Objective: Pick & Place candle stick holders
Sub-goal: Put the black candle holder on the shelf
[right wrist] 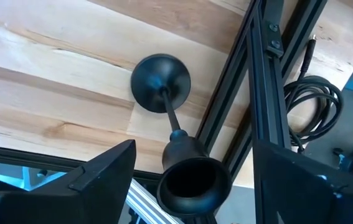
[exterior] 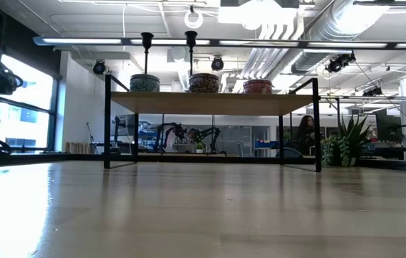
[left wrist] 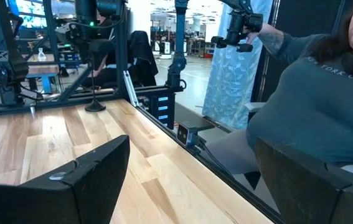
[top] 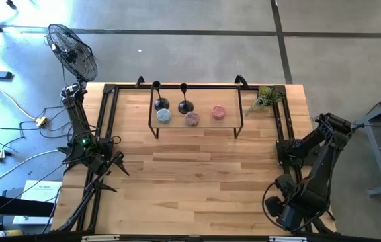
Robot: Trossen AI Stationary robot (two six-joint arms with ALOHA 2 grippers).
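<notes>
Two black candle stick holders [top: 158, 102] upright on the far shelf [top: 234, 122], domed bases, thin stems, third holder [right wrist: 161, 76] on the bench's near right corner under my right tool [right wrist: 188, 180], fingers apart, left tool [left wrist: 188, 186] apart, idle near left edge.

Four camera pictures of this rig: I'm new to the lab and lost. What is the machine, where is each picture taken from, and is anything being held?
It is two robot arms at a wooden table. One picture looks down from above, one looks level across the tabletop, and one comes from each wrist. Two black candle stick holders and three small round pots stand on a shelf. The right gripper hangs open over a third holder near the table's edge. The left gripper is open and empty.
</notes>
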